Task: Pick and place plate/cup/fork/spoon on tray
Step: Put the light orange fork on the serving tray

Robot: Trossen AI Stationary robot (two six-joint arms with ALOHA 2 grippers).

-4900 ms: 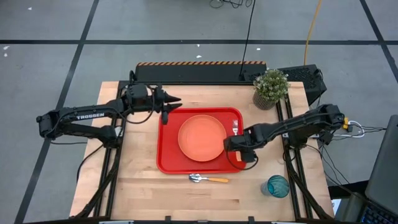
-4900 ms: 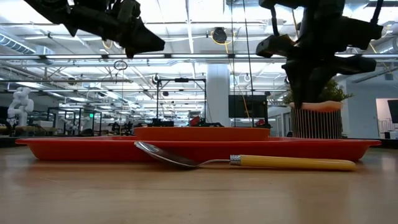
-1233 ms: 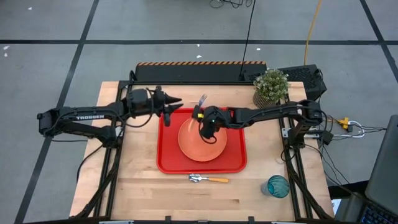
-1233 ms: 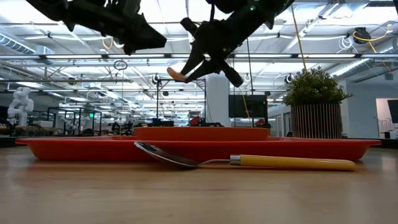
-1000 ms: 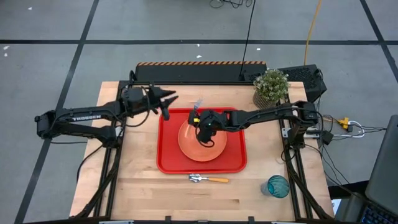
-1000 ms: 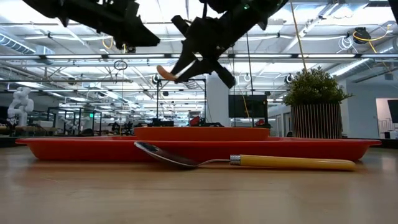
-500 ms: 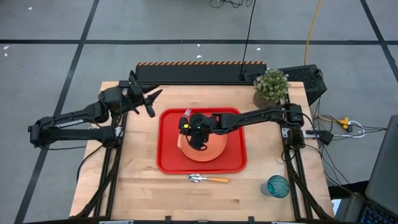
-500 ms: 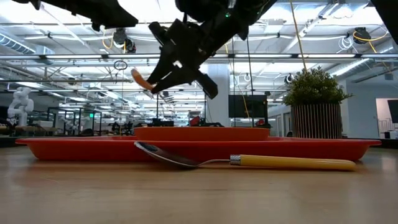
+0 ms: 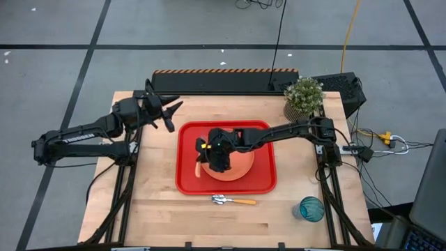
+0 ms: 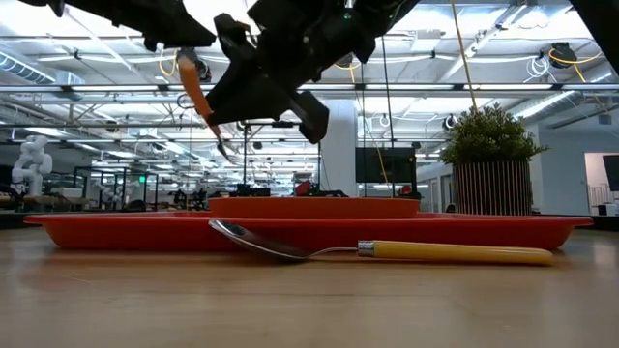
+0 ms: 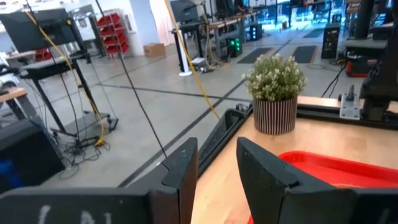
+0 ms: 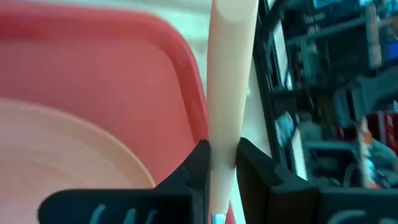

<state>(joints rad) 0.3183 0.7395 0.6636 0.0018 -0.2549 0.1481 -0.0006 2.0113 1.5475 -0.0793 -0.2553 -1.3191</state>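
Holding fork (image 10: 196, 97) over tray (image 9: 187, 183) edge.

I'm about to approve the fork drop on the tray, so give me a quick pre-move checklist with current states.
1. Right gripper shut on the fork: ok, fingers clamp the handle in the right wrist view.
2. Fork over the tray: ok, above its left part beside the plate.
3. Fork lifted off the tray: ok in the low view.
4. Left gripper out of the way: ok, open beyond the tray's far-left corner.
5. Spoon and cup placed: not ok, both on the table.
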